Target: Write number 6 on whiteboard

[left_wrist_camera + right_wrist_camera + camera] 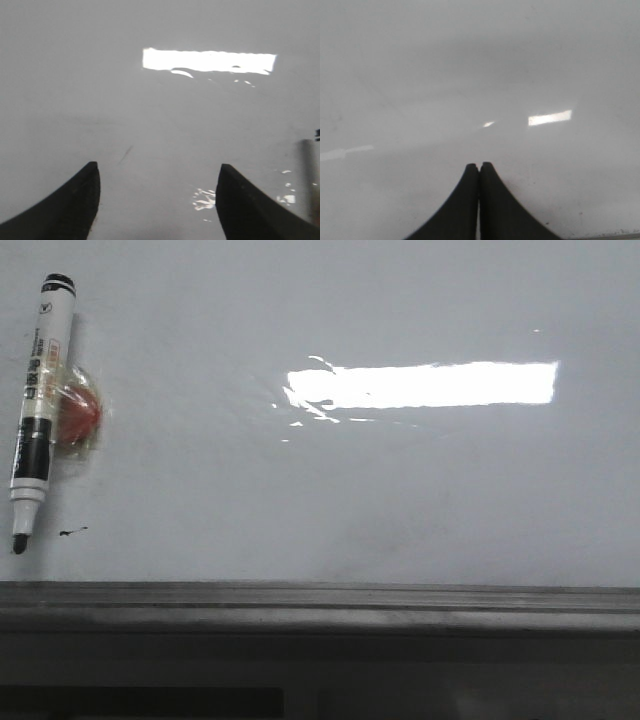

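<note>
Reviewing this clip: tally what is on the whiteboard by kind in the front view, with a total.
Markers: 1, the marker, uncapped, lying on the whiteboard
Red round items: 1, the red piece taped beside the marker
Ink marks: 1, a small black smudge near the marker tip
Written digits: 0, no 6 visible
Total: 3

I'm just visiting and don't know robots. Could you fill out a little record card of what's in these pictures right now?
surface: large glossy white-grey whiteboard with a bright rectangular glare
pen: white-and-black marker, uncapped, tip down, lying at the board's left side, a red round piece taped to it
writing: no 6 visible; only a tiny black smudge beside the tip
left gripper: open, empty
right gripper: shut, empty
</note>
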You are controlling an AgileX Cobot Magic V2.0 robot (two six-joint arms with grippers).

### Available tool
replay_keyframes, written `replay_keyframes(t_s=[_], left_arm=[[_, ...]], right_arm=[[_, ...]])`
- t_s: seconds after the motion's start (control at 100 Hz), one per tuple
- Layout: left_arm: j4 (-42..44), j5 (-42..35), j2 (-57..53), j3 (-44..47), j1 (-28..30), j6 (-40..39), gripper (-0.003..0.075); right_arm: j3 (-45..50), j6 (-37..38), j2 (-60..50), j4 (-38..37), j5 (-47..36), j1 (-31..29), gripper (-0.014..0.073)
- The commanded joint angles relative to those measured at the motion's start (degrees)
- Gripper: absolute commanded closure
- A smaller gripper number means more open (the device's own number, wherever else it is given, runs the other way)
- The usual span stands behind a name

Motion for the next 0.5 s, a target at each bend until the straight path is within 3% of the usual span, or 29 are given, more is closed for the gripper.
replay_keyframes(t_s=[0.0, 0.49], left_arm=[[-0.7, -5.0, 0.9, -1.5, -4.1, 0.3, 0.0269], [-1.8, -6.9, 9.5, -1.5, -29.0, 0.3, 0.0267]], right_arm=[[-2.2, -0.2, 1.0, -0.2, -4.8, -0.3, 0.0648], [-2.2, -0.2, 1.0, -0.2, -4.8, -0.3, 0.0648]])
